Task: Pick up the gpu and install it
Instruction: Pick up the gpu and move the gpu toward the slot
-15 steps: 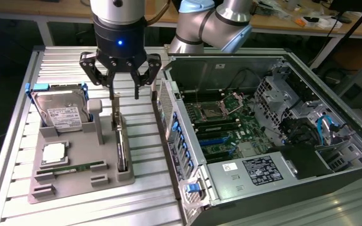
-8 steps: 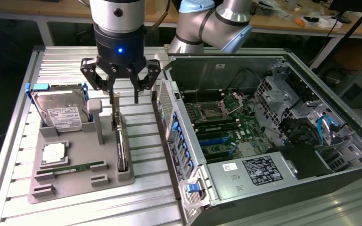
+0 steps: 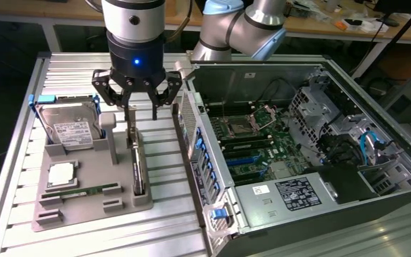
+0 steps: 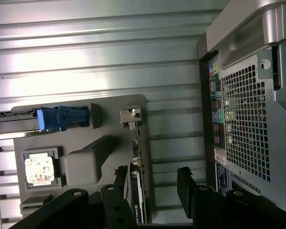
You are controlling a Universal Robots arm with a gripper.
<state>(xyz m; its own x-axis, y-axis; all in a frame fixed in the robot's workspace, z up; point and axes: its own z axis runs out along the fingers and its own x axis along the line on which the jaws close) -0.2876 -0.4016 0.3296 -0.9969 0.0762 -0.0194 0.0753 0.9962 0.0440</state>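
Ribbed aluminium slats form the work table (image 3: pixel 20 160), with wooden benches (image 3: pixel 70 13) and clutter behind it in a workshop. On the table lies an open computer case (image 3: pixel 398 139), its motherboard (image 3: pixel 256 150) facing up. Beside the case, on the exterior view's left, sits a grey holding tray (image 3: pixel 84 206).

The gpu (image 3: pixel 135 160) stands on edge in the tray slot nearest the case. Its long axis runs alongside the case wall, with the silver end bracket (image 4: pixel 131 117) at the end farther from the exterior camera. A small green mark shows on its shroud, too small to read.

Farther from the case, the tray holds a hard drive (image 3: pixel 70 128) with a white label, a square processor chip (image 3: pixel 62 174) and a narrow memory stick (image 3: pixel 84 191). None of the print can be read. Inside the case, a power supply label (image 3: pixel 298 193) carries black and white text, also too fine to make out.

Directly above the card hangs the gripper (image 3: pixel 139 110), a blue light glowing on its black body. Its jaws are spread wide and hold nothing. In the wrist view the fingers (image 4: pixel 183 181) straddle the card's top edge without pressing on it.
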